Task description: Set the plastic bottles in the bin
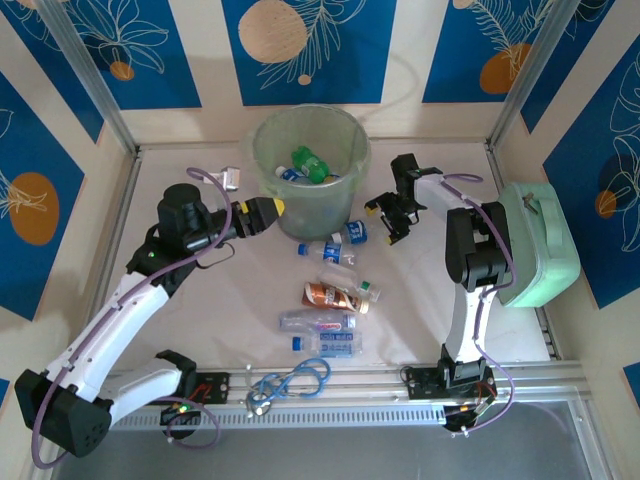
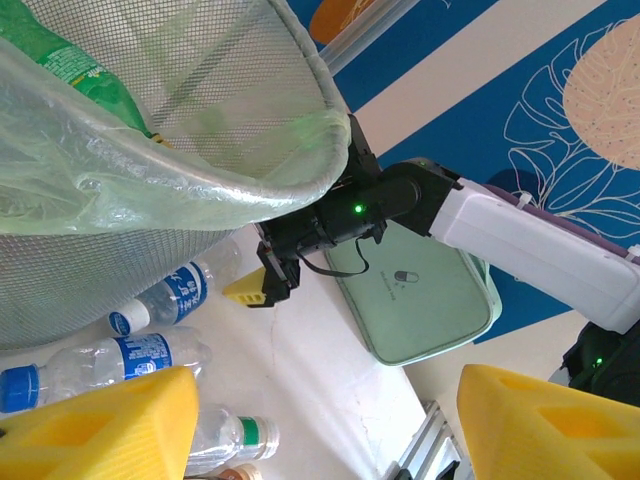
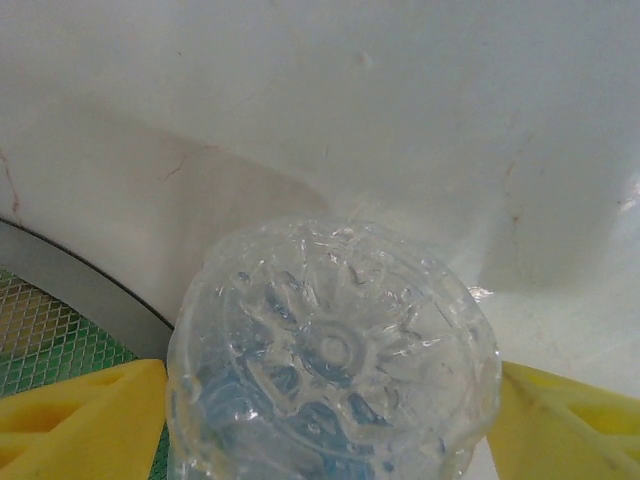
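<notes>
While the left jaws stand wide and empty beside the bin (image 1: 318, 208), the right jaws are closing around the base of a clear bottle (image 3: 330, 350) lying on the worktop (image 1: 225, 300) just right of it.

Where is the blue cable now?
In the top view, the blue cable lies at the near edge of the table, left of centre, beside a blue-labelled bottle.
</notes>
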`<action>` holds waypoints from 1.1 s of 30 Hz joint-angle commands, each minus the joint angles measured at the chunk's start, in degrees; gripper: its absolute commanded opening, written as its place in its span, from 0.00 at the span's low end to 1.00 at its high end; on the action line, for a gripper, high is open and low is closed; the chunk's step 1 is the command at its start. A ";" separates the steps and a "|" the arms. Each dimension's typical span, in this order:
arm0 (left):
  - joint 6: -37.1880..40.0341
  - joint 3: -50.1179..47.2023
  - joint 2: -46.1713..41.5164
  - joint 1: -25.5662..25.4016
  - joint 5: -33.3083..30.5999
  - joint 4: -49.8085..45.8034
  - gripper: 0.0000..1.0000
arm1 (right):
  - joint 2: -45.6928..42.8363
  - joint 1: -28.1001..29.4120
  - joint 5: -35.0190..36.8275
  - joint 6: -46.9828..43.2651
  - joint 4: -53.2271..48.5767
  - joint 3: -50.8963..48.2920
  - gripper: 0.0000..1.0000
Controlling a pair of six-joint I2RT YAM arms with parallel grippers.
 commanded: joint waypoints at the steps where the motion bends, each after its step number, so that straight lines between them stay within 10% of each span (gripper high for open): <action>1: -0.11 -0.60 -0.21 -0.05 1.26 1.30 0.69 | 1.00 0.03 0.23 0.64 -0.13 0.47 0.79; 19: 0.27 -0.77 -0.69 -0.05 -0.38 0.25 0.70 | -4.35 -2.66 4.81 -3.02 0.50 -3.85 0.60; 33: 0.62 0.09 -0.69 -0.05 0.22 -0.09 0.75 | -24.25 -3.84 9.48 -9.46 0.44 -11.14 0.57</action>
